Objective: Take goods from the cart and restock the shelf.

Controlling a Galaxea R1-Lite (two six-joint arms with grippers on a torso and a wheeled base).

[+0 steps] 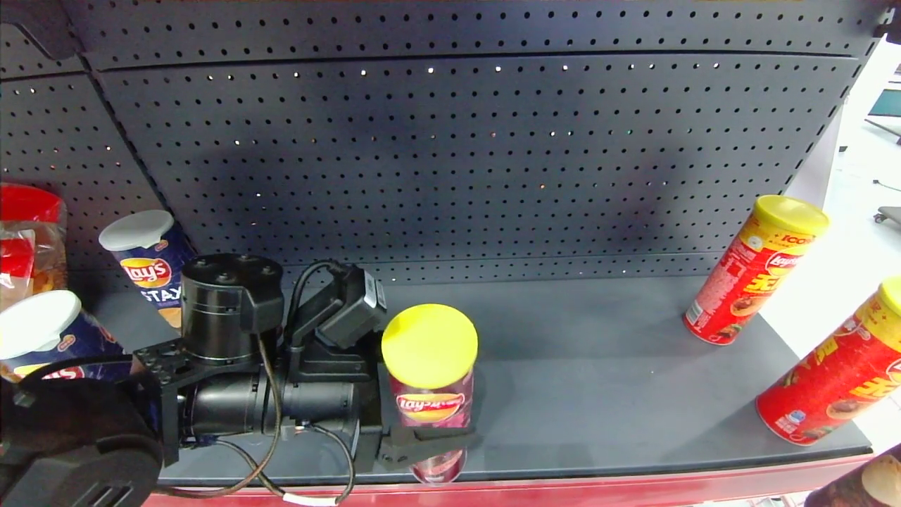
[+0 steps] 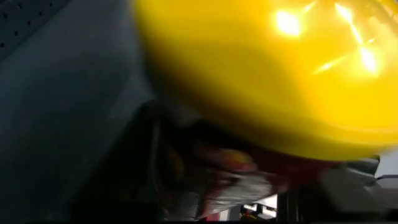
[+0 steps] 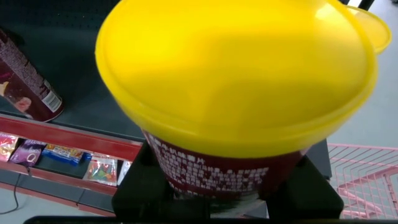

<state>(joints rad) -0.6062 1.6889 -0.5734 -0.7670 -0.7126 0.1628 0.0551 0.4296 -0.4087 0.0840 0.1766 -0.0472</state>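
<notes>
Yellow-lidded, the pink can (image 1: pixel 431 394) is upright between the left gripper's opening fingers at the shelf's (image 1: pixel 598 380) front edge. Released there, it could be toppled off the lip. A second can (image 3: pixel 236 81) is gripped tight by the right gripper (image 3: pixel 224 193).

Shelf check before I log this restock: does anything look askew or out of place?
Only the pink can between the left gripper's fingers: it is at the shelf's very front edge, base over the red lip.
</notes>
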